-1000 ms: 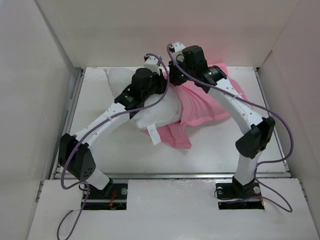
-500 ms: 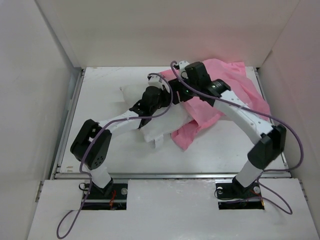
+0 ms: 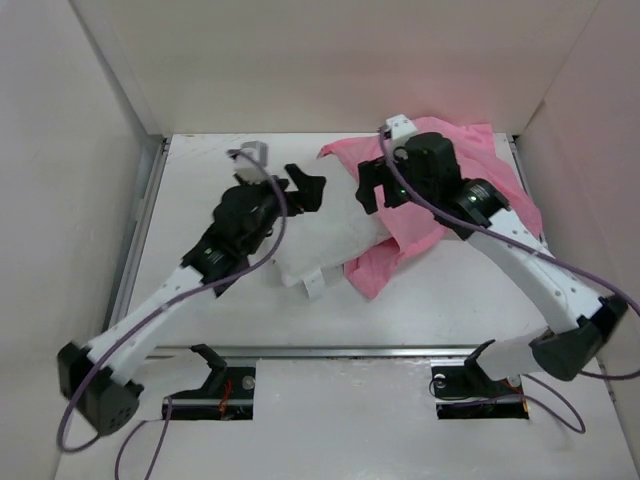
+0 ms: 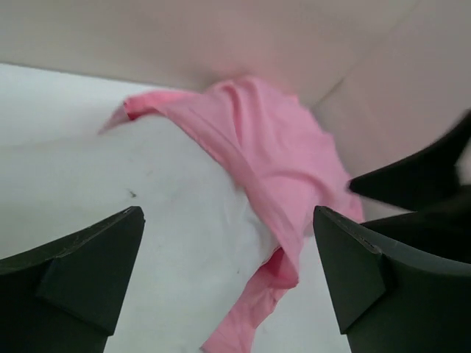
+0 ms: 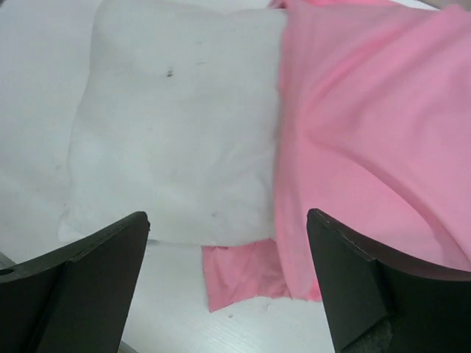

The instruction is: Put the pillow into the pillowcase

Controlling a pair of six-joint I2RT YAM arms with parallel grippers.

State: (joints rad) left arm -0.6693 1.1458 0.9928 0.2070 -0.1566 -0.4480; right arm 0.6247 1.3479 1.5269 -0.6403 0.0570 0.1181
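White table bay: both pincers gaping, pillow part-way in pillowcase

White table [image 3: 200, 290] is filling the floor of the bay, with plain pale walls [image 3: 300, 60] closing it in on three sides.

Left pincer [image 3: 305, 187] is hovering with its jaws spread wide, gripping nothing. In its wrist view the gap between the two dark fingers [image 4: 88, 272] is showing only cloth underneath, no contact.

Right pincer [image 3: 365, 190] is facing it from the other side, jaws also spread wide and holding nothing. Its fingers [image 5: 353, 279] are framing the fabric below without touching it.

The pillow [image 3: 320, 235] is lying flat on the table, directly under and between the two pincers, and it is reaching out beyond the left pincer's tips. A small white tag [image 3: 312, 285] is sticking out of the pillow's near edge, on the base side of both pincers.

The pillowcase [image 3: 470, 150] is bunching up under and behind the right pincer, toward the far right corner. Its pink edge is draping over the pillow end nearest the right pincer, so that end is sitting covered while the rest is lying bare. From the right wrist, the pillow [image 5: 176, 125] is filling the left-finger side and the pillowcase [image 5: 368, 110] the right-finger side, with a pink flap poking out beneath the pillow's near edge. From the left wrist, the pillowcase [image 4: 272, 147] is wrapping the pillow's far end, ahead of the tips.
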